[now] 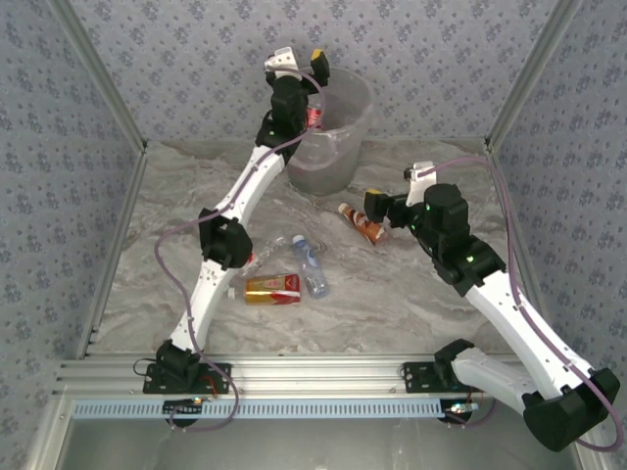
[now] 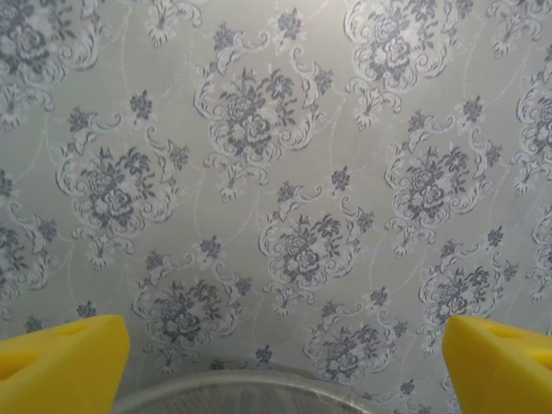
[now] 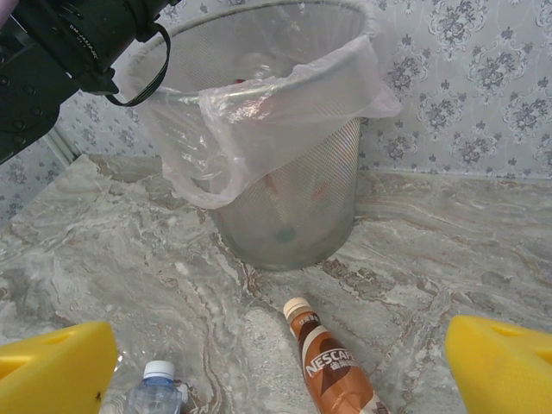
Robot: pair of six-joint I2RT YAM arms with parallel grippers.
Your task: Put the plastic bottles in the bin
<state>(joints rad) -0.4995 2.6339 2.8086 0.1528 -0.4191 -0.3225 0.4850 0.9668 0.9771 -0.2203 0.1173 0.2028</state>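
Gold-and-red bottle [image 1: 272,288]: lying on bench [image 1: 411,294], 7 o'clock of bin [image 1: 333,157].
Left gripper [image 1: 300,64]: spread wide, empty, above bin rim.
Nescafé bottle [image 3: 332,366]: on bench, 4 o'clock of bin.
Right gripper [image 3: 276,345]: fingers apart, hovering over it; best to descend centred and close across mid-body.

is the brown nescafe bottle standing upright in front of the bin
No, the brown Nescafe bottle lies on its side on the table, its cap pointing toward the bin.

The left end effector [image 1: 304,62] hangs above the bin [image 1: 335,157].
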